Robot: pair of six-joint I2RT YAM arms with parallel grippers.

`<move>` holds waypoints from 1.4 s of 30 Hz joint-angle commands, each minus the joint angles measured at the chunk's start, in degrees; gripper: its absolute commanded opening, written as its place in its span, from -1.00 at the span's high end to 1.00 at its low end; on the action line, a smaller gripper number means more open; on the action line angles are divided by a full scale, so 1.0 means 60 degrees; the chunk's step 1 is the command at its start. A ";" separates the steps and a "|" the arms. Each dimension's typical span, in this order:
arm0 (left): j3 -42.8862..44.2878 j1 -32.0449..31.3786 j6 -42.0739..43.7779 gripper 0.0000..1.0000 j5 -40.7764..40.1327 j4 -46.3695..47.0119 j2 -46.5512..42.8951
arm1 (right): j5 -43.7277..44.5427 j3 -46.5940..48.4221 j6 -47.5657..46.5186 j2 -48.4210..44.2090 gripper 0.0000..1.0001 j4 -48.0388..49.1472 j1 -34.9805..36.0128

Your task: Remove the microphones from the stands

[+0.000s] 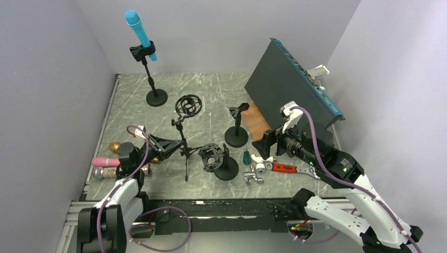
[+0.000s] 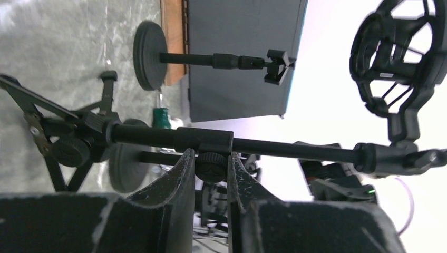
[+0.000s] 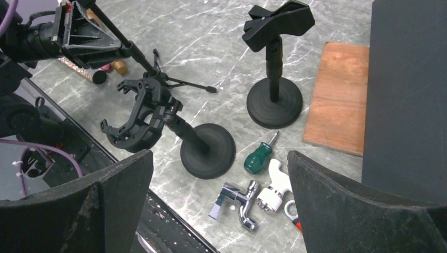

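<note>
A blue microphone (image 1: 139,28) sits tilted in the clip of a black round-base stand (image 1: 152,79) at the back left, far from both grippers. My left gripper (image 1: 159,147) (image 2: 211,158) is shut on the small black knob (image 2: 211,167) on the pole of a tripod stand (image 1: 184,143) that carries an empty shock mount (image 1: 188,104) (image 2: 400,47). My right gripper (image 1: 264,144) (image 3: 219,155) hangs open over the tools at the front, with nothing between its fingers.
An empty clip stand (image 1: 236,132) (image 3: 274,97) and a round-base shock-mount stand (image 1: 220,161) (image 3: 203,147) stand mid-table. A green screwdriver (image 3: 258,158), chrome tap (image 3: 237,203) and red wrench (image 1: 287,168) lie in front. A dark panel (image 1: 292,79) leans at the right. Pink microphone (image 1: 105,161) lies at the left.
</note>
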 commanded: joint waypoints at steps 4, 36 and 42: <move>-0.1171 -0.0007 -0.3414 1.00 -0.0189 0.2803 0.2347 | -0.0028 0.0105 0.0001 -0.0022 -1.00 0.0567 0.0026; 0.0318 -0.0152 0.3444 -0.03 0.1257 -0.0212 -0.0569 | -0.0045 -0.0137 0.0038 -0.0300 -1.00 0.0539 0.0031; 0.0379 -0.0288 0.2832 0.11 0.1401 0.1191 0.0522 | 0.0057 -0.0146 0.0066 -0.0452 -1.00 0.0456 0.0029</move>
